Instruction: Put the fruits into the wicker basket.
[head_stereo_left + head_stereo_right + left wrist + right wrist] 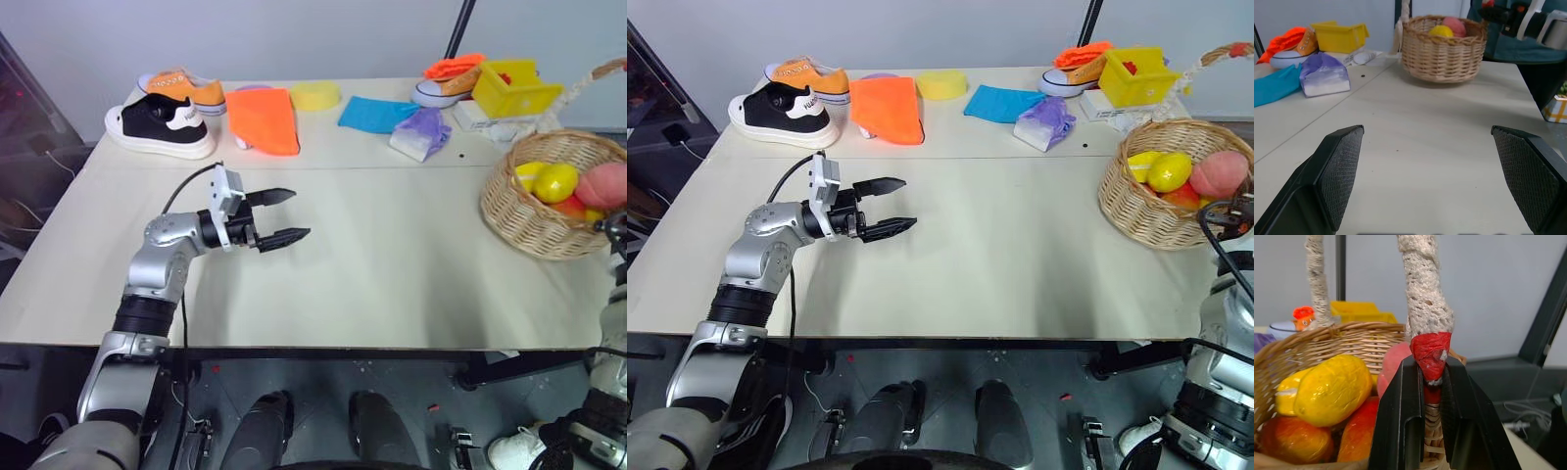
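The wicker basket (549, 201) sits at the table's (392, 274) 3 o'clock edge, holding the lemon (554, 182), peach (1219, 174), mango (1359, 433) and banana (1287, 399).

The right gripper (1432, 382) sits at the basket rim, its fingers narrow and pinching the base of the handle (1426, 298) at its red cloth wrap.

The left gripper (277, 216) hovers over bare table near 9 o'clock, jaws wide and empty.

Risk: if the right arm withdraws while the fingers clamp the handle, the basket may drag toward the table edge or tip, spilling fruit. Cause: incomplete release.
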